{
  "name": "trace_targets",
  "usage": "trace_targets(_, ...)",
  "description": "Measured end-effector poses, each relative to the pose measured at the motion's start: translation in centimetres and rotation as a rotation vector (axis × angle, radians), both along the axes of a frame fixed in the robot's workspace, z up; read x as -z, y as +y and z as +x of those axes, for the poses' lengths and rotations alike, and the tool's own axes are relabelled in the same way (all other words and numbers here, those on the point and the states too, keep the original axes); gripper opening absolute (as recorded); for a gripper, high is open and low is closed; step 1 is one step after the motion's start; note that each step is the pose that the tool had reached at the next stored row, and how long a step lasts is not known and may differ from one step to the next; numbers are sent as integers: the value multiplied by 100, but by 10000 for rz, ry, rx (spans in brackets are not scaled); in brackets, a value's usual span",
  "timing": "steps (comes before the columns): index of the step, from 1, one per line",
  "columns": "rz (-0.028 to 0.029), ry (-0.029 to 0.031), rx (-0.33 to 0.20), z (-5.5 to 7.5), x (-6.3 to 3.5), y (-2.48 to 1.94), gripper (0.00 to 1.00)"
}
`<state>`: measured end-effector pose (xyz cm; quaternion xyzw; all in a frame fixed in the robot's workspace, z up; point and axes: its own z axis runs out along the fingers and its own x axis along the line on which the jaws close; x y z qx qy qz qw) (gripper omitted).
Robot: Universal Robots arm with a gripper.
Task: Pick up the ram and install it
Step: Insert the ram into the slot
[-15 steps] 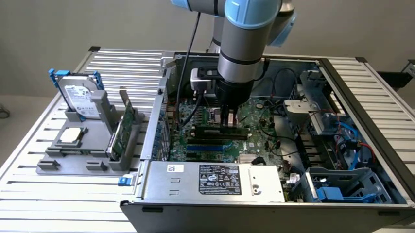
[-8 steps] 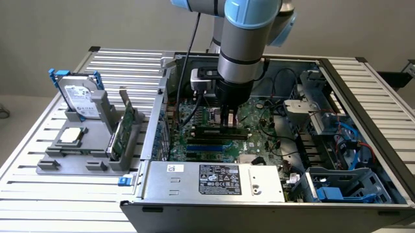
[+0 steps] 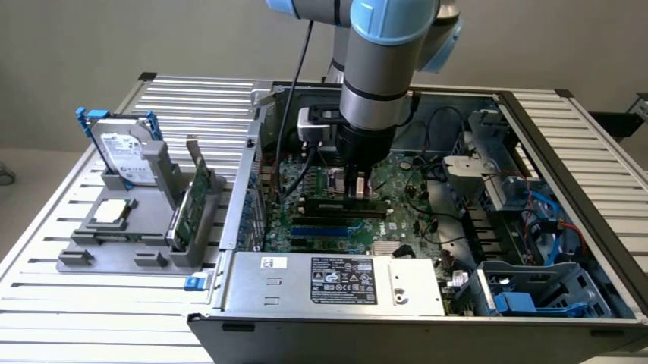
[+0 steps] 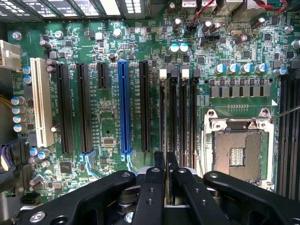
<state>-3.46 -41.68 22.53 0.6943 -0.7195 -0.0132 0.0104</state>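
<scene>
The gripper [image 3: 356,196] is hanging inside the open metal computer case [image 3: 405,337], on a round grey and blue arm [image 3: 380,68]. Its two flat black fingers [image 4: 153,187] are standing very narrow, with just a thin slit between them, and they are pinching the top edge of the ram [image 3: 326,202]. The ram, a long thin stick, is standing on its edge along the black memory slots [image 4: 183,112] of the green motherboard [image 4: 108,108], near the middle of the case. I cannot tell whether it is sitting fully in a slot. At the exterior view's left, a grey tray [image 3: 102,262] is carrying a wider green card [image 3: 193,205], a silver hard drive [image 3: 127,155] and a small square processor chip [image 3: 111,212].
</scene>
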Motion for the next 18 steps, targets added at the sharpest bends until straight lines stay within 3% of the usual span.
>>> trace_targets(7,-50,1,0,0,13,1,13)
trace_targets(18,-38,-5,1,1,-2,11,13)
